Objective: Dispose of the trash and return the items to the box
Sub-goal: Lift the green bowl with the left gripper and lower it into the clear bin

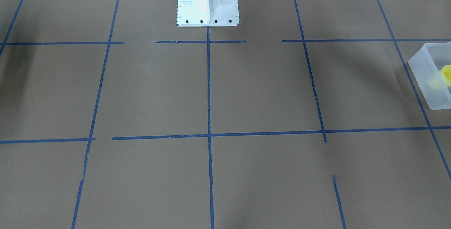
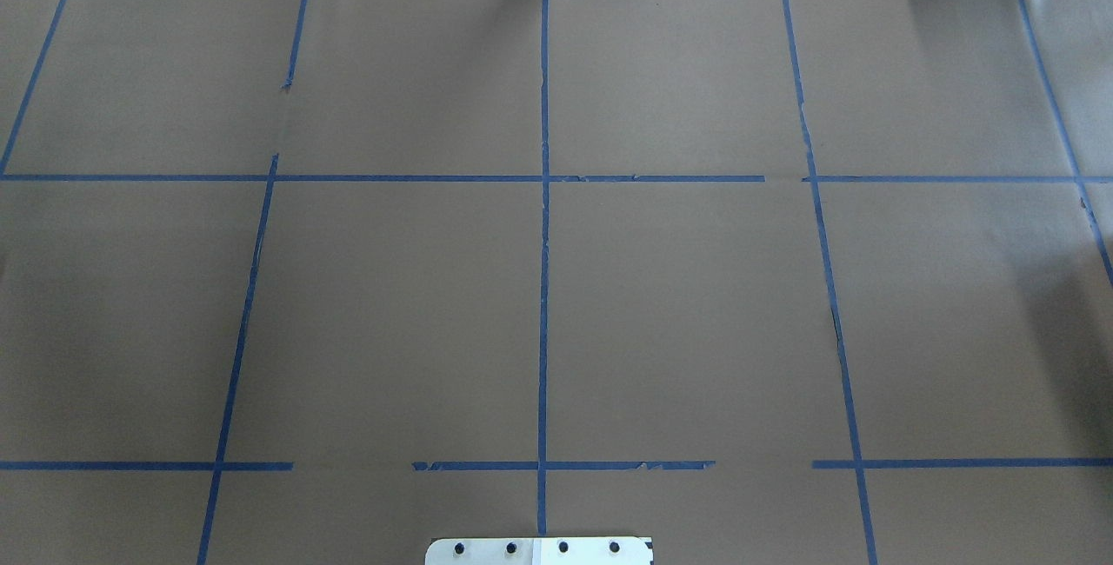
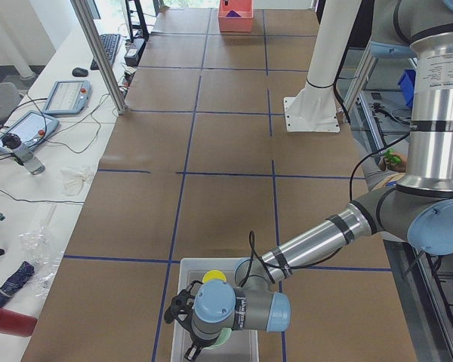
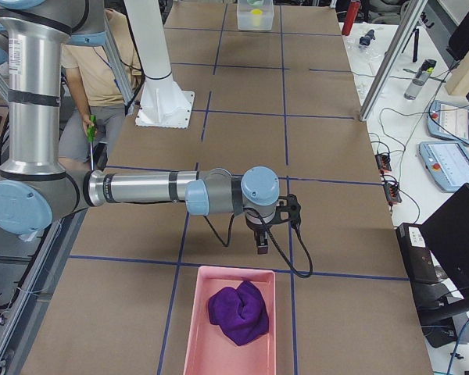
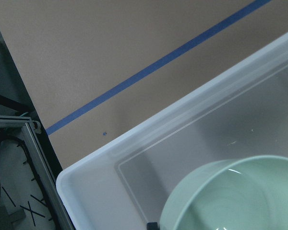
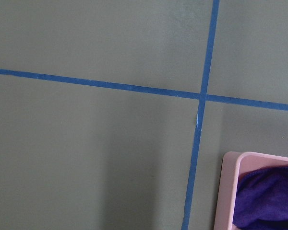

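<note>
The translucent white box (image 1: 427, 81) stands at the table's end on my left side. The yellow cup (image 1: 446, 75) lies inside it and also shows in the exterior left view (image 3: 214, 277). My left gripper (image 3: 183, 328) hangs over the box (image 3: 183, 273); I cannot tell if it is open or shut. My left gripper holds a pale green bowl (image 5: 240, 196) over the box (image 5: 134, 143), right under the left wrist camera. My right gripper (image 4: 263, 248) points down over bare table just beyond a pink bin; I cannot tell its state. A purple cloth (image 4: 238, 311) lies in that bin.
The pink bin (image 4: 194, 328) stands at the table's end on my right, and its corner shows in the right wrist view (image 6: 228, 191). The white robot base (image 1: 207, 3) stands mid-table. A person (image 4: 109, 62) stands behind the base. The table edge (image 5: 33, 124) runs close to the box.
</note>
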Available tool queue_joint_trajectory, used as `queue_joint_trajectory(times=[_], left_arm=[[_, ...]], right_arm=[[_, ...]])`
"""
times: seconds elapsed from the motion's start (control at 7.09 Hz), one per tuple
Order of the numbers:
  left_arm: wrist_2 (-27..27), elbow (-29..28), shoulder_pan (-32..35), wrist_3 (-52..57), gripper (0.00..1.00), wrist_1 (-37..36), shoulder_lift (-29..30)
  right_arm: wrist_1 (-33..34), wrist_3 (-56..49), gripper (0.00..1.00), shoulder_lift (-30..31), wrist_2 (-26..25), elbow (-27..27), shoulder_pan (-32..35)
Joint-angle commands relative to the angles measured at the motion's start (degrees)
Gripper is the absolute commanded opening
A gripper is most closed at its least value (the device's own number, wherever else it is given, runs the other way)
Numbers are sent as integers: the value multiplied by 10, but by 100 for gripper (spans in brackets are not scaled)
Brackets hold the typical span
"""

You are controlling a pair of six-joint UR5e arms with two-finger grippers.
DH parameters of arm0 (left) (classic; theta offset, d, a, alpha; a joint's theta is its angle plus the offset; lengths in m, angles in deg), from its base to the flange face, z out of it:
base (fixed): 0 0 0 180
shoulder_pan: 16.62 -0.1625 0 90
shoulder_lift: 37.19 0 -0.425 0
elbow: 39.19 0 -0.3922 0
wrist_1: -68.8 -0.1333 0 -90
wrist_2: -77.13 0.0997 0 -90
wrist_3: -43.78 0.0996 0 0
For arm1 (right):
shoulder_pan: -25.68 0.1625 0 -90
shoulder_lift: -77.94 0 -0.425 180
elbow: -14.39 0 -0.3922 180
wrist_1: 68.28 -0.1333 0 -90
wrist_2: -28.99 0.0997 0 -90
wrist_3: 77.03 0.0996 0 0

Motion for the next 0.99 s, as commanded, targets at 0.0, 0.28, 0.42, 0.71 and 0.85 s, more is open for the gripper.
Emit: queue_joint_trajectory(times=[0.0,0.28,0.42,0.71,0.85], left_arm=[[-52,-38,0,-2,0,3,0],[-52,-43,-2,-2,0,3,0],[-52,-47,-2,-4,0,3,0],[-52,-42,-2,-4,100,10,0],[-52,-9,-2,-19,100,5,0]], right_arm=[[0,0,100,5,11,0,-1],[0,-1,100,13,13,1,-1],[0,0,100,14,16,1,-1],[0,0,100,13,16,1,-2],[0,0,100,13,16,1,-3]])
